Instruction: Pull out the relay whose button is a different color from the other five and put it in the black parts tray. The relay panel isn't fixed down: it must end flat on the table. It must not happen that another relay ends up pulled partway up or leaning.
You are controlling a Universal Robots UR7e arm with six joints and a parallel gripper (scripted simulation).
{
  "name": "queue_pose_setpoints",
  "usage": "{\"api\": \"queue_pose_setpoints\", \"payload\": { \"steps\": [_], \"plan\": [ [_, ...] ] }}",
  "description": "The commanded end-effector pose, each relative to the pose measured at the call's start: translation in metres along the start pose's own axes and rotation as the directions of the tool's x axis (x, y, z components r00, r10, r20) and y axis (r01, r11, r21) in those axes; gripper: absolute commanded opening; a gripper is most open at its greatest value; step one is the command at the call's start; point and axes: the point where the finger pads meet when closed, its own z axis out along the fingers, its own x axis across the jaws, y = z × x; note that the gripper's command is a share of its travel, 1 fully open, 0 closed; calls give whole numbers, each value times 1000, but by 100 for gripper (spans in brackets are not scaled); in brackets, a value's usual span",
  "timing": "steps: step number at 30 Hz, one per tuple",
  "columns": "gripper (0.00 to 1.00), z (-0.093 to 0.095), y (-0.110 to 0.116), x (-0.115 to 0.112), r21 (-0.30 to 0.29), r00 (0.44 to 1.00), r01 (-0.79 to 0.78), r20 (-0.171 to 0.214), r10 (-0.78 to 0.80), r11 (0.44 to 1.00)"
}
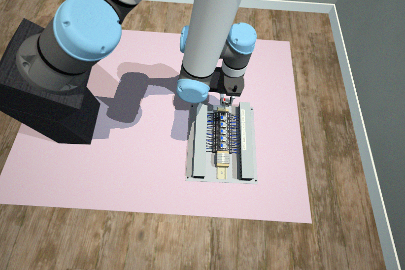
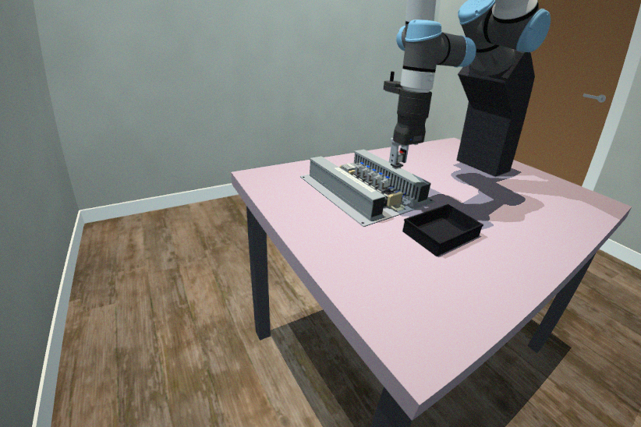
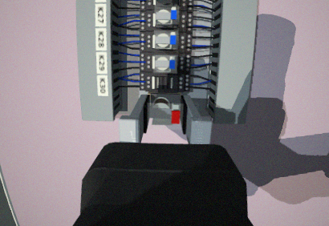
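The robot's two grey fingers are closed about halfway on the small grey relay with the red button (image 3: 168, 111), one on each side of it. That is the odd one out: the other five relays (image 3: 165, 15) in the row all carry blue buttons. In the wrist view the red-button relay sits just off the near end of the row, over the socket block at the end of the rail. In the exterior view the gripper (image 2: 397, 160) hangs a little above the top of the panel, so the relay looks already lifted out of its seat, though the frames do not show the gap under it clearly.

The grey rectangular relay panel (image 1: 199, 167) with its two long grey wire ducts appears to lie flat on the pink worktop (image 1: 135, 162); no corner looks raised.

So, by my judgement, picking and pulling are done or very nearly done. What is left is the carry and the drop: the square black parts tray (image 2: 442, 229) stands on the worktop just beside the panel's end, holding nothing visible. The panel must also lie flat at the finish.
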Motion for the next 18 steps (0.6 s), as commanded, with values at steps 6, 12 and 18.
{"api": "queue_pose_setpoints", "payload": {
  "steps": [6,12,18],
  "plan": [
    [0,0,24,2,0,1000,0,1,0,1000],
    [0,0,39,3,0,1000,0,1,0,1000],
    [0,0,66,5,0,1000,0,1,0,1000]
  ]
}}
